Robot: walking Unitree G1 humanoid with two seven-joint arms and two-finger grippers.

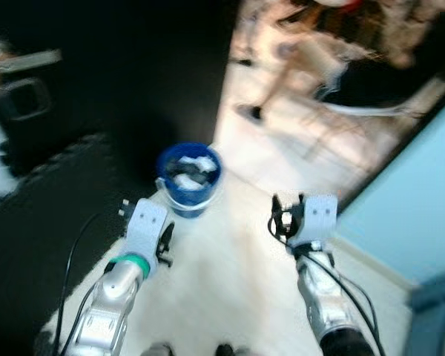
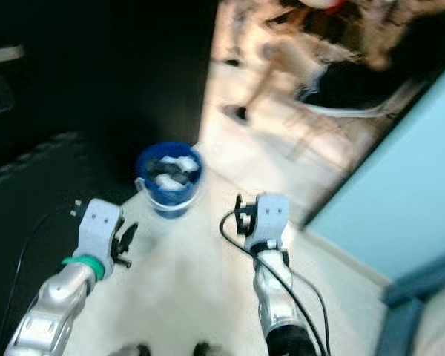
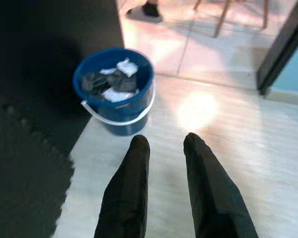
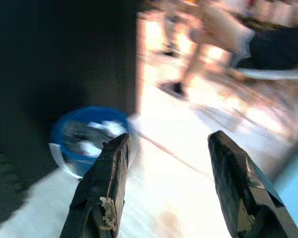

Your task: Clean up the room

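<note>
- We see the blue bucket (image 3: 114, 89) standing on the pale floor (image 3: 228, 148) at the edge of a dark mat (image 3: 25, 168), at about 12 o'clock from our left arm; grey and white scraps (image 3: 114, 82) lie inside it, and its white handle hangs down the front.
- Our left gripper (image 3: 163, 144) hovers short of the bucket, fingers a little apart and holding nothing.
- Our right gripper (image 4: 166, 148), near 4 o'clock from the bucket, is spread wide and empty.
- Beyond, at 1 o'clock, a person's leg and dark shoe (image 1: 251, 111) appear, blurred.

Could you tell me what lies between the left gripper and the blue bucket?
Only bare pale floor separates the left gripper from the blue bucket, seen plainly in the left wrist view.
</note>
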